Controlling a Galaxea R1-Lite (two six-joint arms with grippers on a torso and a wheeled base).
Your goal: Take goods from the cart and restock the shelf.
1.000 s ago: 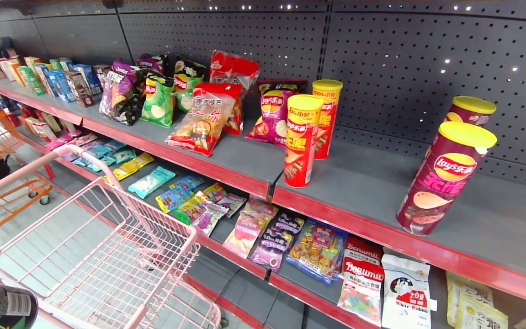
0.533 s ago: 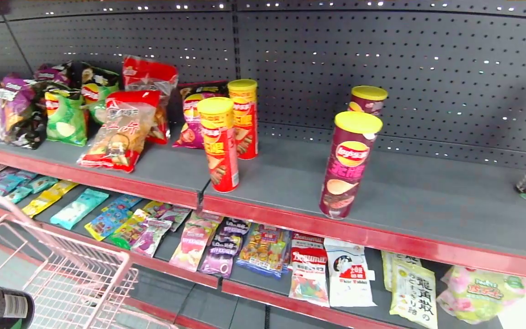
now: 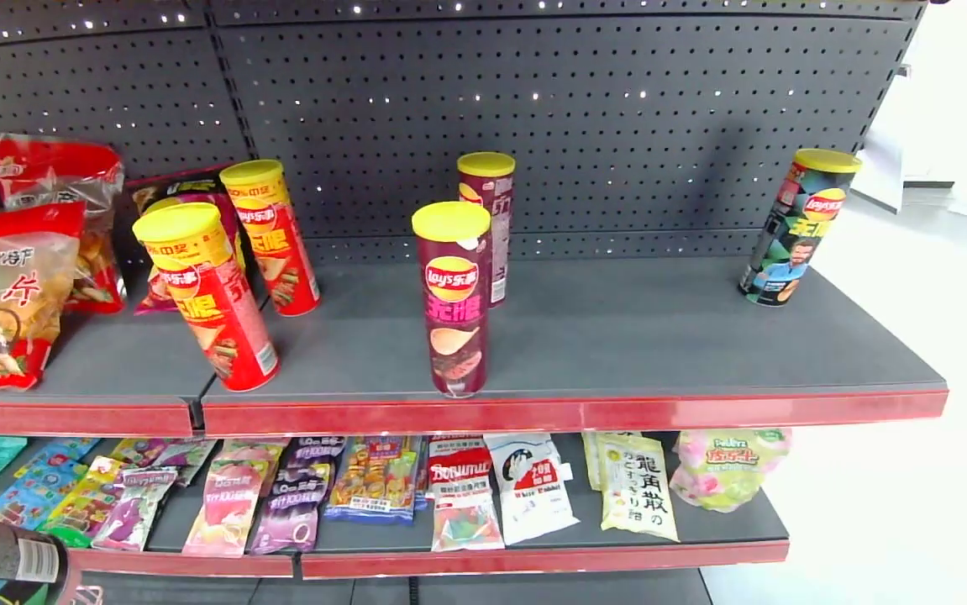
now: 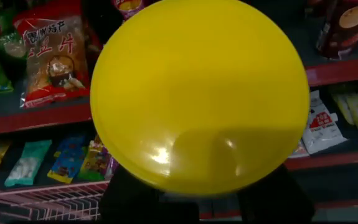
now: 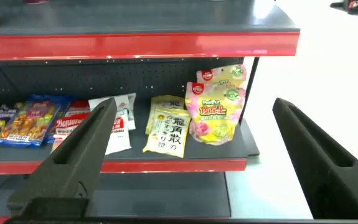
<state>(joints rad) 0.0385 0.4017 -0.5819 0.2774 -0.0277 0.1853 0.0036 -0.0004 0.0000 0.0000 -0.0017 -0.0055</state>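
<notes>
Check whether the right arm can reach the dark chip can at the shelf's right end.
Probably yes: the right gripper is open and empty, and the dark chip can stands alone at the end of the upper shelf.

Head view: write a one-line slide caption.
Five yellow-lidded chip cans stand on the grey shelf, snack packets below.

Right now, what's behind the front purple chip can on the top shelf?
A second purple can with a yellow lid stands behind the front purple can, then the pegboard wall. The front can covers part of its body.
</notes>
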